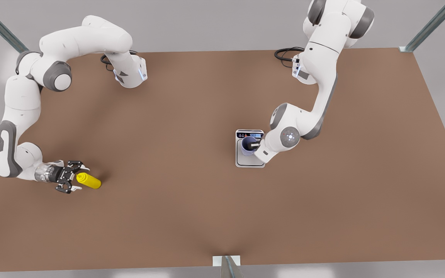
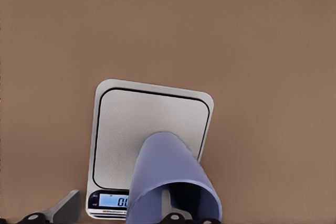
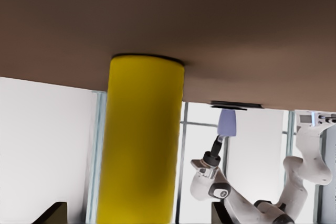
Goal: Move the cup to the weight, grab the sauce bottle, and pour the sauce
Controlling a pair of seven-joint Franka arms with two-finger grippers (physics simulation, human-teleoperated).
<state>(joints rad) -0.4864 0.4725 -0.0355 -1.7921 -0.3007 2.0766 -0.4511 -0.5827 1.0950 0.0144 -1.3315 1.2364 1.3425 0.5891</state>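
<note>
The lavender-blue cup (image 1: pixel 247 147) (image 2: pixel 168 171) stands on the weight (image 1: pixel 250 162) (image 2: pixel 147 129), a silver-grey scale with a lit blue display. My left gripper (image 1: pixel 254 146) reaches over the cup's rim from the front view's right. It is open: one finger (image 2: pixel 65 208) stands apart from the cup's outer wall. The yellow sauce bottle (image 1: pixel 89 181) (image 3: pixel 144 140) stands upright on the table at the front view's left. My right gripper (image 1: pixel 81 178) (image 3: pixel 137 214) is open around the bottle, a finger on either side and gaps between.
The brown table (image 1: pixel 191 216) is bare around both spots. Black cables (image 1: pixel 108 60) (image 1: pixel 286 52) lie by the arm bases at the back. A metal bracket (image 1: pixel 226 263) sits at the front edge. The left arm (image 3: pixel 236 203) appears far off in the right wrist view.
</note>
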